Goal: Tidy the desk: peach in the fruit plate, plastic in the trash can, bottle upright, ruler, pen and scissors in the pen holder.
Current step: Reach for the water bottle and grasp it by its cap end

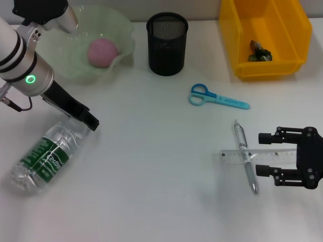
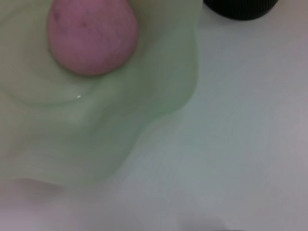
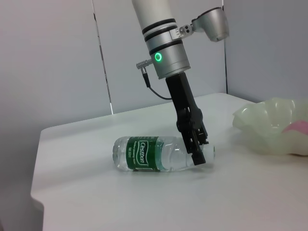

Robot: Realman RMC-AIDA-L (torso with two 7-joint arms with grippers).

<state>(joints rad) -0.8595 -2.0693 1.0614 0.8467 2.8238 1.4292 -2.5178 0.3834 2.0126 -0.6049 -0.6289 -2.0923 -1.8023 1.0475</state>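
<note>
The peach (image 1: 102,51) already sits in the fruit plate (image 1: 60,60) and the plastic (image 1: 259,52) in the trash can (image 1: 237,30), so the bottle (image 1: 43,159) looks to be the step in hand. It lies on its side on the counter (image 1: 151,166), out in front of the fruit plate, and the left hand (image 1: 86,118) is down at its cap end, probably to tip it upright; whether its fingers pinch the neck I cannot tell. The right hand (image 1: 267,154) hangs open well above the ruler (image 1: 237,157), where the pen (image 1: 245,154) crosses it. The scissors (image 1: 217,98) lie just in front of the pen holder (image 1: 167,44).
</note>
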